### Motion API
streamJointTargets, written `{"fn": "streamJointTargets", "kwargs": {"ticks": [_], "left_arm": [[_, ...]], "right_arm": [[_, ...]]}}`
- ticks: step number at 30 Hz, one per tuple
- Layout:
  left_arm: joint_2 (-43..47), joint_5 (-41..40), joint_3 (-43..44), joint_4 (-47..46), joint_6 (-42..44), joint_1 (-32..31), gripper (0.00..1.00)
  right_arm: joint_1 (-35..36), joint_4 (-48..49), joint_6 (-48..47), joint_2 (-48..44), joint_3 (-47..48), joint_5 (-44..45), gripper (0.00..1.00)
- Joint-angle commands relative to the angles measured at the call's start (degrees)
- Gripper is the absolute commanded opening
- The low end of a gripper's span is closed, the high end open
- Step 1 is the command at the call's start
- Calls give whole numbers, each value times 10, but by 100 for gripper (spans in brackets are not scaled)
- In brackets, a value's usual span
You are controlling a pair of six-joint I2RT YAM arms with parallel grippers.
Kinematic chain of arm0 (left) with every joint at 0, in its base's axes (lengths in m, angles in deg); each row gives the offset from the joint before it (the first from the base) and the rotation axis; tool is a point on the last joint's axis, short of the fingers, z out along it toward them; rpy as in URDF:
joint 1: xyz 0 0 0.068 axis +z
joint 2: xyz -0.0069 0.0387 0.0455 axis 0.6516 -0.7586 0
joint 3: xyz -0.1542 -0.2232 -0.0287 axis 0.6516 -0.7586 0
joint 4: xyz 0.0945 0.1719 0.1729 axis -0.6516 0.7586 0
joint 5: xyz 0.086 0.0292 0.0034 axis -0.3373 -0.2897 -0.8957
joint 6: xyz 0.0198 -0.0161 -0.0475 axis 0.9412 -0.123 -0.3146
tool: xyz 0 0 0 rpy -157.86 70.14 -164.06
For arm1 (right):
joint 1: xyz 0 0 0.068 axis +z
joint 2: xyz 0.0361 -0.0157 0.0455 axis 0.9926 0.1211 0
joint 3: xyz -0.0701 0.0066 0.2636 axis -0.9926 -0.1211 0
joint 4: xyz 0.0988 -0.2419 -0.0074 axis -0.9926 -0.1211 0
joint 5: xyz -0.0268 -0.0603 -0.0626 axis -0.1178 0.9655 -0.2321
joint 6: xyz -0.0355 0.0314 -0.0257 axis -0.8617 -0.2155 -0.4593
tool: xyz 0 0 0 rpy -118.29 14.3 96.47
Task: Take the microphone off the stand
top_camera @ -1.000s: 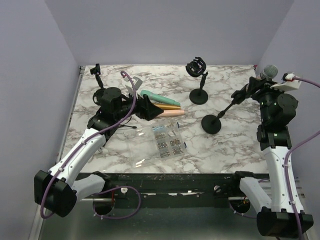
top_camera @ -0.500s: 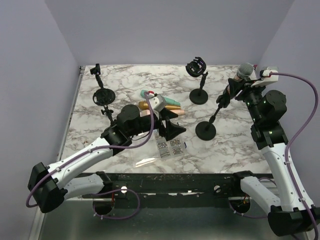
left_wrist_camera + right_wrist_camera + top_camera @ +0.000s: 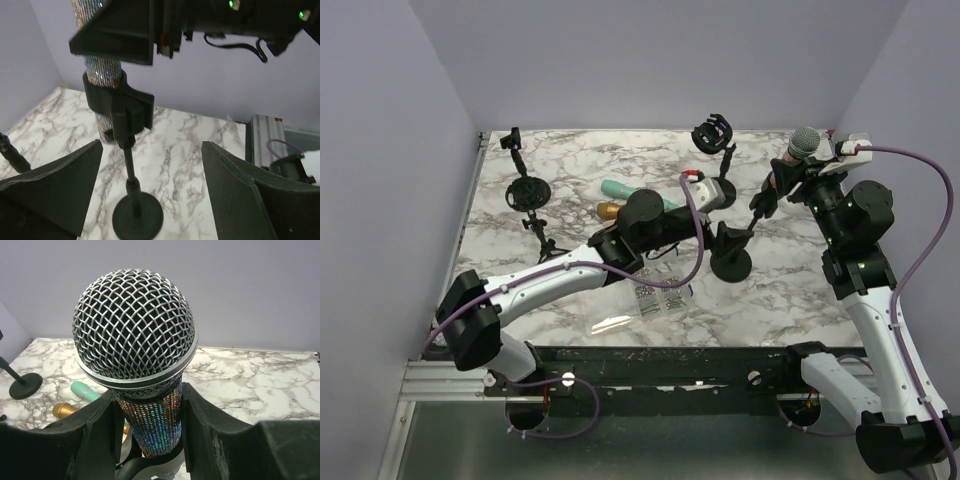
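Observation:
The microphone (image 3: 134,325) has a silver mesh head and a sparkly body (image 3: 102,75). My right gripper (image 3: 152,430) is shut on that body just below the head, at the right of the table (image 3: 807,145). The lower body still sits in the clip (image 3: 117,102) of the black stand (image 3: 752,215), whose pole slants down to a round base (image 3: 137,217) on the marble. My left gripper (image 3: 150,195) is open, with the fingers (image 3: 50,190) spread on either side of the stand's pole and not touching it.
A second stand with an empty clip (image 3: 712,135) stands at the back, behind my left wrist. Two more small stands (image 3: 528,190) are at the back left. Teal (image 3: 618,188) and gold (image 3: 608,210) microphones and a clear plastic box (image 3: 658,292) lie mid-table.
My left arm has swung from the left side across to the stand's pole, its jaws widening. The right gripper has shifted left with the microphone, so the stand now leans less.

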Motion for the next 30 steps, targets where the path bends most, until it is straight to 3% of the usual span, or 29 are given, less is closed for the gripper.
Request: {"fn": "streamJointTargets", "kwargs": {"ticks": [1, 8, 12, 21, 23, 24, 26, 30], "left_arm": [[-67, -50, 106, 16, 27, -13, 81], [-150, -182, 178, 7, 44, -51, 85], [-184, -240, 194, -18, 65, -63, 94], [-240, -296, 228, -27, 86, -66, 84], [-241, -288, 229, -26, 88, -66, 72], [-240, -279, 228, -24, 90, -66, 57], [-233, -264, 227, -12, 96, -66, 3], [-214, -211, 213, 15, 96, -65, 0]], "right_arm": [[6, -51, 27, -3, -1, -22, 4], [7, -45, 30, -7, -3, -29, 4], [7, -42, 33, -10, -5, -32, 4], [7, -35, 37, -12, -9, -34, 4], [7, -35, 36, -14, -10, -32, 4], [7, -35, 36, -15, -10, -32, 4], [7, -34, 35, -16, -10, -30, 4], [7, -34, 34, -20, -10, -21, 4]]}}
